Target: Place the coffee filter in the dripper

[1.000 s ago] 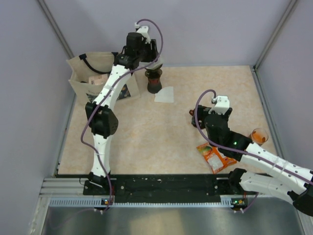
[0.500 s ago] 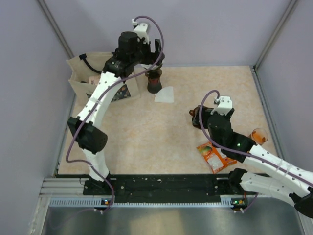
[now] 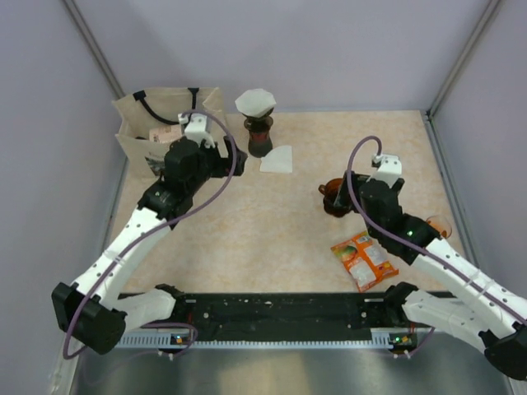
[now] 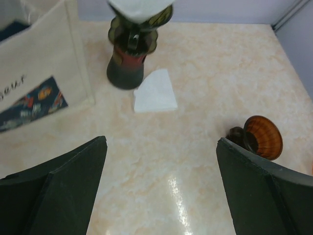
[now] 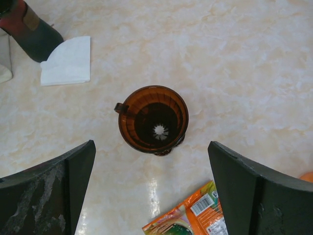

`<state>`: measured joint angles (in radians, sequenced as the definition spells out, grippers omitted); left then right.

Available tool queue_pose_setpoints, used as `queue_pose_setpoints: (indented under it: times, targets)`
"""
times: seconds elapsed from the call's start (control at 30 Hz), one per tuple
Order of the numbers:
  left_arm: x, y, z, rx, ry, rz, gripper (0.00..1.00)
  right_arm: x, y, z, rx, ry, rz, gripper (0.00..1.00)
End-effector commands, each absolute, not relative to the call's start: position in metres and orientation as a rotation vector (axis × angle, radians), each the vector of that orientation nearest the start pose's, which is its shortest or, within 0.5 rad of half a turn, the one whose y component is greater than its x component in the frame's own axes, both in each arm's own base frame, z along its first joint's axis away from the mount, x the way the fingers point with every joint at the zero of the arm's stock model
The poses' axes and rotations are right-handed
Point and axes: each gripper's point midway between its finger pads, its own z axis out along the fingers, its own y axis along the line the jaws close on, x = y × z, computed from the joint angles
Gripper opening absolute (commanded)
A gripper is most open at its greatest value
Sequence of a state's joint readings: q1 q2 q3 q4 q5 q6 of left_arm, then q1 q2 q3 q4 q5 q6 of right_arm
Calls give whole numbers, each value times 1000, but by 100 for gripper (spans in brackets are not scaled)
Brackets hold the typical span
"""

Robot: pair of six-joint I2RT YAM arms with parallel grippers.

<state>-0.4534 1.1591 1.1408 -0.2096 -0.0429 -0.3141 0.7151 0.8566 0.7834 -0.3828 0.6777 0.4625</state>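
The olive-green dripper (image 3: 258, 123) stands on a dark vessel with a red band (image 3: 259, 141) at the back of the table. A white coffee filter (image 3: 256, 102) sits opened in its top. In the left wrist view the dripper (image 4: 161, 17) and the filter (image 4: 139, 5) are at the top edge. My left gripper (image 3: 229, 158) is open and empty, high above the table and to the near left of the dripper, apart from it (image 4: 161, 142). My right gripper (image 3: 349, 194) hangs open and empty over an amber dripper (image 5: 153, 119).
A second, flat white filter (image 3: 277, 160) lies on the table just right of the dark vessel. A beige tote bag (image 3: 156, 132) stands at the back left. An orange snack packet (image 3: 364, 259) lies near the right arm, and an orange cup (image 3: 437, 225) is at the far right.
My left gripper opened at the dripper, then drew back toward the near left, leaving the filter in the dripper. The right arm shifted slightly.
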Motion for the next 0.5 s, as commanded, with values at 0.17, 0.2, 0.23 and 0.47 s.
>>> queue_pose_setpoints:
  times: [0.17,0.2,0.23,0.47]
  targets:
    - [329,-160,245,-142,1893,-549,99,283,97,222,264,2016,159,99]
    - [327,-160,232,-154,1920,-558,99,284,93,219,275,2030,148,99]
    - [324,-162,220,-152,1945,-567,99,283,88,217,297,2044,138,99]
    - [320,-176,188,-149,2004,-645,99,278,56,240,347,2057,34,99]
